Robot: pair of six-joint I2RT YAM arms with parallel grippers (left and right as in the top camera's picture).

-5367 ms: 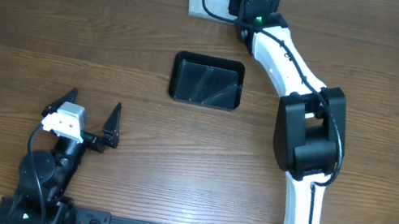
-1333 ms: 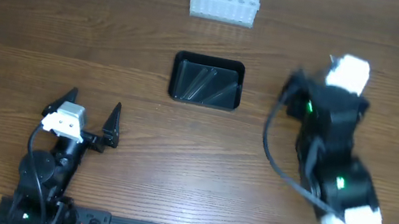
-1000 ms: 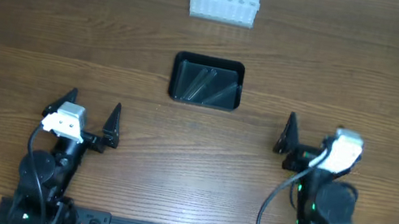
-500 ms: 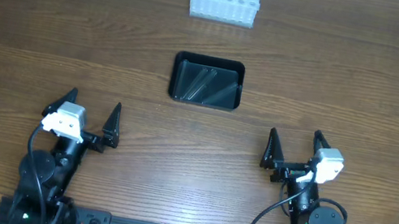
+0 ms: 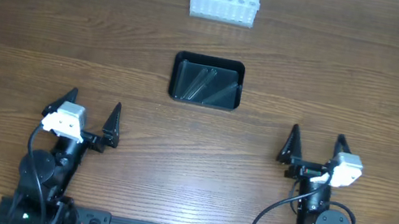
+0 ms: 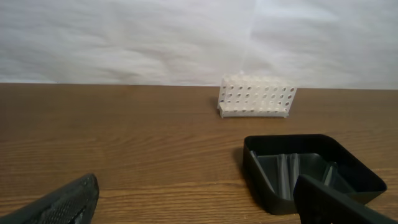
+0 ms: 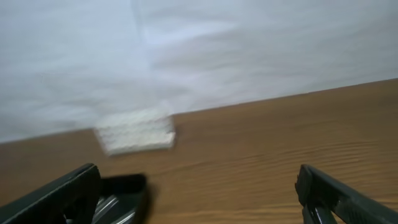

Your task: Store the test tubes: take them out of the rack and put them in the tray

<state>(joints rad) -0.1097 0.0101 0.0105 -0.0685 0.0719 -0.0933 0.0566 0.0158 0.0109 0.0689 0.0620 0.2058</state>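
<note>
The right gripper [image 5: 316, 141] withdrew from the rack [image 5: 224, 3], left tubes in the tray [image 5: 210, 61], and retracted to a position just ahead of its own base. In the final half second it shifted slightly rightward, with its jaws apart.

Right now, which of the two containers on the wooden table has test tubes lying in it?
The black rectangular plastic tray: clear tubes lie flat inside it. The white perforated rack has none standing in it.

rack [image 5: 224, 3] white | tray [image 5: 210, 60] black | table [image 5: 32, 33] brown (wood grain)
</note>
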